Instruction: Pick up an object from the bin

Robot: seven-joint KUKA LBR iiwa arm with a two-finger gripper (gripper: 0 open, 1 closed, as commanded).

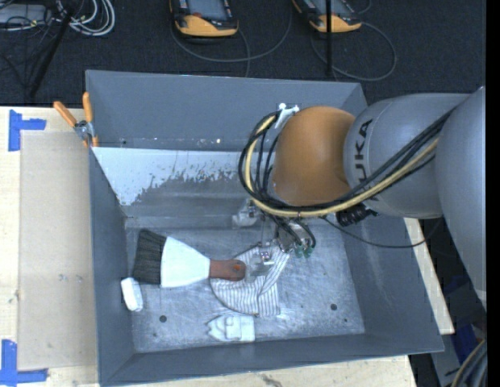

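Observation:
My gripper (266, 255) hangs low in the middle of the bin, under the arm's orange dome. It is right at the brown handle end of a hand brush (183, 264), which has a white body and black bristles pointing left. A striped grey-and-white cloth (254, 295) lies crumpled just below the gripper, its upper edge touching the gripper's tip. Whether anything is gripped is hidden by the gripper's body.
A small white cylinder (131, 294) lies at the bin's left front, beside the brush's bristles. A white crumpled thing (231, 327) rests near the front wall. The arm reaches in over the bin's right side.

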